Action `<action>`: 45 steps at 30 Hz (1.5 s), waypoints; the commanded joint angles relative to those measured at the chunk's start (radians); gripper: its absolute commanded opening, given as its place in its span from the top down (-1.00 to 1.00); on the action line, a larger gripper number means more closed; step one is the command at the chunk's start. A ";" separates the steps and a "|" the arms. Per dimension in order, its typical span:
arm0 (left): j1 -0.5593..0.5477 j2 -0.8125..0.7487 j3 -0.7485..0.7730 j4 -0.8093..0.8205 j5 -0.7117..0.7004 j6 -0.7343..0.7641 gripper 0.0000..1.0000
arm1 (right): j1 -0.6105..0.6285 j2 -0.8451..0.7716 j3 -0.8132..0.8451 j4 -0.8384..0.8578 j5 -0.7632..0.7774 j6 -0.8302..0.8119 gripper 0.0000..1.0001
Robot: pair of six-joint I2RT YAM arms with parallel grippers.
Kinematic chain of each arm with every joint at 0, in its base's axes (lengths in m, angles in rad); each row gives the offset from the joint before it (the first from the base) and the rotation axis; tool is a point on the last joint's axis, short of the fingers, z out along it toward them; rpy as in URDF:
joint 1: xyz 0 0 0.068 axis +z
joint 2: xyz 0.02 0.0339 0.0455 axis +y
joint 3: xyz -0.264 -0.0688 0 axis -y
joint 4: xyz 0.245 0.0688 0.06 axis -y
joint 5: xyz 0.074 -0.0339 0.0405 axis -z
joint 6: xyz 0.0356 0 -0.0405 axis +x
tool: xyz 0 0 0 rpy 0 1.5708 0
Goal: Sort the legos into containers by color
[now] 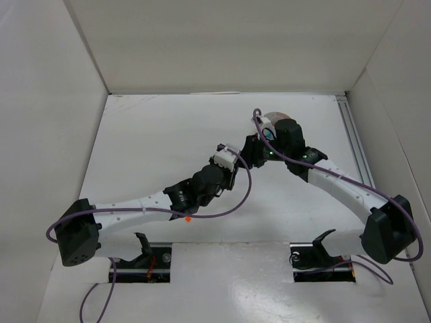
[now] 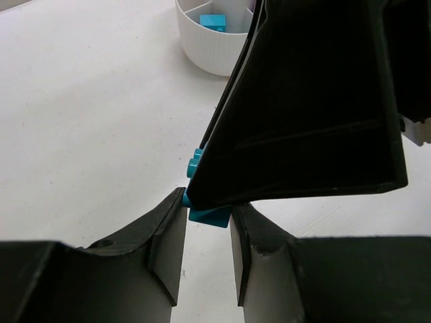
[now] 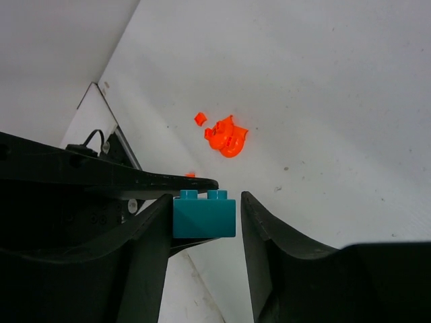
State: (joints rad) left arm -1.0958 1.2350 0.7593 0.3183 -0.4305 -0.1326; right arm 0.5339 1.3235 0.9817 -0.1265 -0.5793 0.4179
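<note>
From above, you see your left arm (image 1: 135, 212) and right arm (image 1: 337, 178) reach in over the table (image 1: 148, 141) and meet tip to tip near its middle. The jaws are too crowded together here to read. The white dish (image 1: 269, 116) sits just behind the right arm's wrist, which covers most of it. A small orange bit (image 1: 188, 219) lies on the table beside the left arm.

In your left wrist view, the left jaws stand narrow and pinch a teal brick (image 2: 210, 215) at their tips, with its studs showing at one side. A broad black finger (image 2: 310, 114) of the right arm lies across the brick and hides most of it. The dish is near, beyond the jaws, and a second teal brick (image 2: 214, 22) lies in one of its compartments.

In your right wrist view, the right jaws straddle the same teal brick, half spread. One finger (image 3: 151, 235) touches the brick and the other (image 3: 259, 235) stands apart from it with a clear gap. The left arm's finger (image 3: 135, 176) comes in from the side behind the brick. Orange pieces (image 3: 225, 138) lie on the table beyond, well apart from the jaws.
</note>
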 commanded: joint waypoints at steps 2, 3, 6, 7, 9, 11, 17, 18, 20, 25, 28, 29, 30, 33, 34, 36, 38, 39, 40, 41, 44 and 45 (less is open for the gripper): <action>-0.013 -0.043 -0.005 0.071 -0.005 0.014 1.00 | 0.017 0.003 0.017 0.097 0.015 0.004 0.17; -0.013 -0.043 -0.005 0.071 -0.005 0.014 1.00 | 0.017 0.003 0.017 0.097 0.015 0.004 0.22; -0.013 -0.043 0.006 0.061 -0.005 0.014 0.80 | 0.017 0.003 0.017 0.107 0.015 -0.005 0.34; -0.013 -0.043 0.006 0.061 -0.005 0.014 0.77 | 0.017 0.003 0.017 0.107 0.015 -0.005 0.37; -0.013 -0.043 0.006 0.061 -0.016 0.004 0.77 | 0.026 -0.007 0.017 0.117 0.015 -0.005 0.50; -0.013 -0.043 0.006 0.061 -0.016 -0.005 0.61 | 0.026 -0.007 0.017 0.117 0.026 -0.005 0.50; -0.013 -0.043 0.025 0.016 0.021 -0.005 -0.22 | 0.008 -0.007 0.017 0.117 0.035 -0.034 0.55; -0.013 -0.054 0.025 0.007 0.036 -0.005 -0.31 | -0.001 -0.007 0.017 0.117 0.035 -0.034 0.55; -0.013 -0.063 0.025 -0.004 0.059 -0.005 -0.54 | -0.014 -0.007 0.017 0.117 0.035 -0.056 0.55; -0.013 -0.127 -0.008 -0.034 0.091 -0.038 -0.87 | -0.084 -0.007 0.026 0.117 0.045 -0.074 0.58; -0.013 -0.167 -0.028 -0.061 0.091 -0.076 -1.00 | -0.150 -0.007 0.026 0.117 0.055 -0.126 0.58; 0.000 -0.176 -0.028 -0.088 0.104 -0.114 -1.00 | -0.170 -0.007 0.040 0.117 0.064 -0.148 0.58; 0.037 -0.186 -0.037 -0.106 0.120 -0.140 -1.00 | -0.210 -0.007 0.040 0.117 0.064 -0.175 0.58; 0.141 -0.212 -0.037 -0.197 0.154 -0.272 -1.00 | -0.255 0.034 0.113 0.078 0.087 -0.359 0.55; 0.198 -0.212 -0.037 -0.252 0.189 -0.329 -1.00 | -0.267 0.061 0.161 0.068 0.096 -0.515 0.53; 0.226 -0.221 -0.037 -0.290 0.237 -0.349 -1.00 | -0.267 0.086 0.221 0.001 0.143 -0.664 0.53; 0.301 -0.230 -0.037 -0.323 0.277 -0.395 -1.00 | -0.256 0.115 0.277 -0.056 0.208 -0.857 0.53; 0.324 -0.230 -0.037 -0.352 0.304 -0.409 -1.00 | -0.256 0.115 0.290 -0.079 0.290 -0.902 0.51; 0.367 -0.230 -0.028 -0.367 0.315 -0.421 -1.00 | -0.256 0.127 0.290 -0.079 0.309 -0.954 0.51; 0.387 -0.230 -0.028 -0.377 0.326 -0.436 -1.00 | -0.247 0.128 0.290 -0.079 0.343 -1.013 0.51; 0.471 -0.230 -0.037 -0.406 0.348 -0.446 -1.00 | -0.221 0.128 0.290 -0.079 0.459 -1.117 0.51; 0.496 -0.217 -0.037 -0.421 0.361 -0.455 -1.00 | -0.221 0.128 0.281 -0.079 0.473 -1.177 0.51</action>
State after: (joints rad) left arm -0.6556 1.0340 0.7280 -0.0555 -0.1318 -0.5323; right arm 0.2878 1.4487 1.2366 -0.1825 -0.2409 -0.5148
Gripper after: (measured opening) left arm 0.997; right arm 0.430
